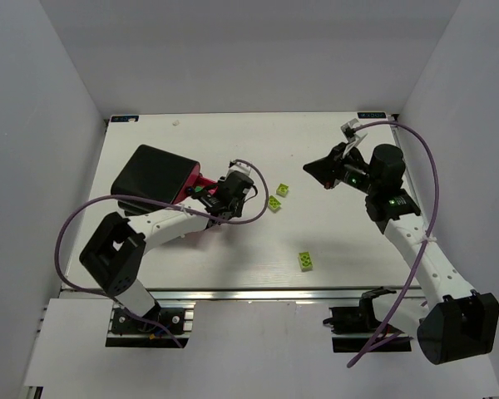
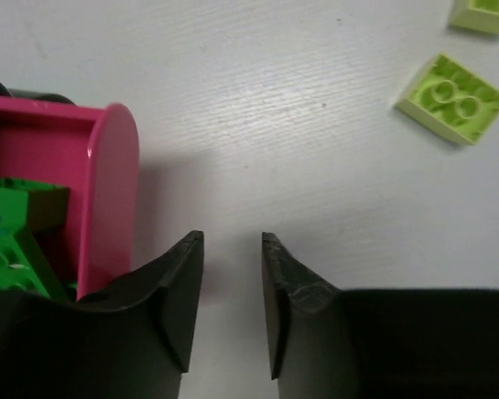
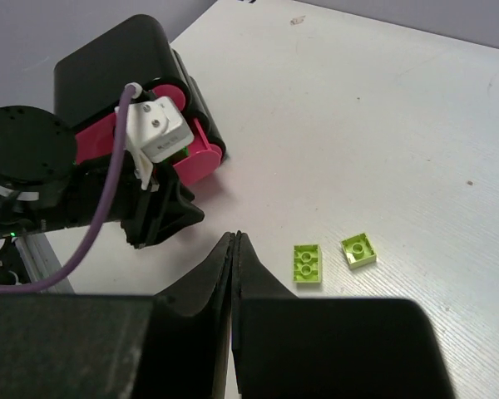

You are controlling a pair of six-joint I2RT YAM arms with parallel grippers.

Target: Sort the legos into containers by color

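The black cabinet (image 1: 154,173) lies at the table's left with a magenta-pink drawer (image 2: 108,166) pulled out; green legos (image 2: 8,249) lie inside it. My left gripper (image 2: 233,238) hovers just right of the drawer's front wall, open, with only bare table between its fingers. Two lime legos (image 2: 453,98) (image 2: 485,15) lie ahead of it to the right, also seen in the top view (image 1: 274,202) (image 1: 283,190). A third lime lego (image 1: 305,261) sits nearer the front edge. My right gripper (image 3: 235,235) is shut on nothing, raised over the table's right side (image 1: 308,168).
White walls enclose the white table (image 1: 341,241) on three sides. The left arm's purple cable (image 1: 75,220) loops over the table's left part and the right arm's cable (image 1: 428,166) arcs along the right edge.
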